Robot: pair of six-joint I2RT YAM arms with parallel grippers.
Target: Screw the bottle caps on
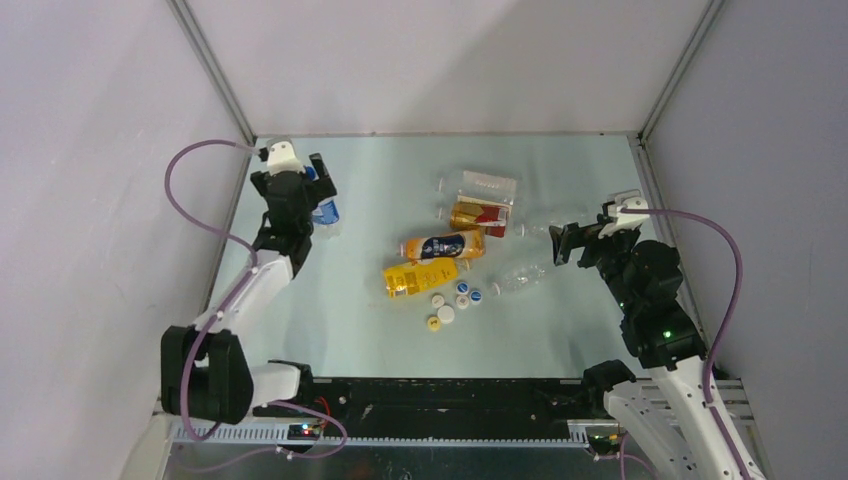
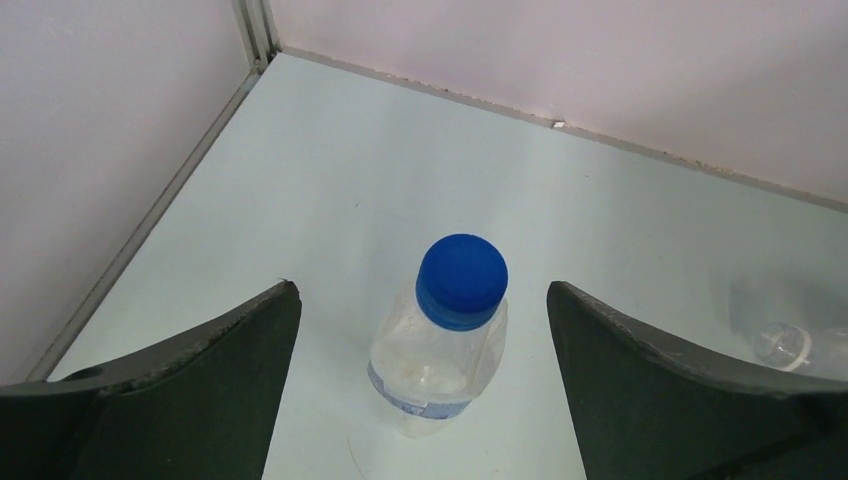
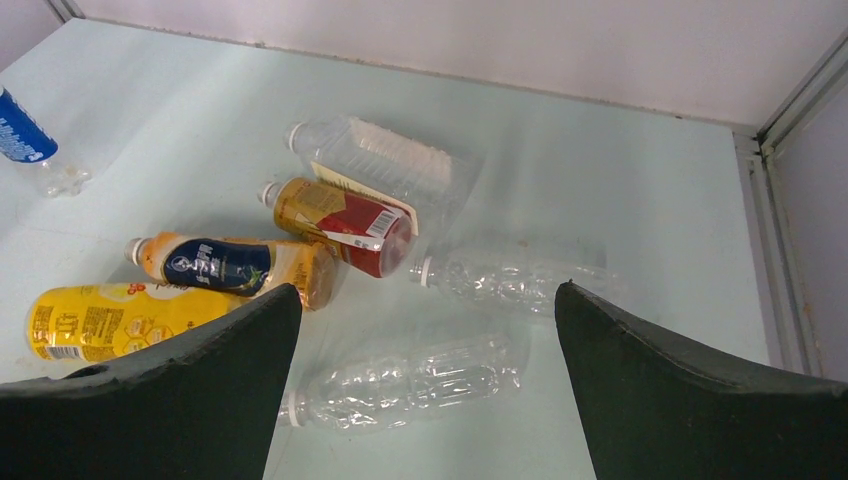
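While a crumpled clear plastic bottle (image 2: 435, 370), topped with a smooth round blue cap (image 2: 462, 280), is seen upright near the far left corner of the pale matte table (image 1: 350, 330), the left gripper (image 2: 422, 290) is held over it, dark curved jaws spread wide, clear of the plastic. Six uncapped bottles (image 3: 345, 220) are laid on their sides mid-table: three ribbed and clear, one gold-and-red, one orange with a dark-blue label, one glossy yellow. Loose caps (image 1: 452, 300), small discs in white, blue and yellow, are clustered just nearer the near edge. The right gripper (image 3: 427, 290) is held open over the clear ones.
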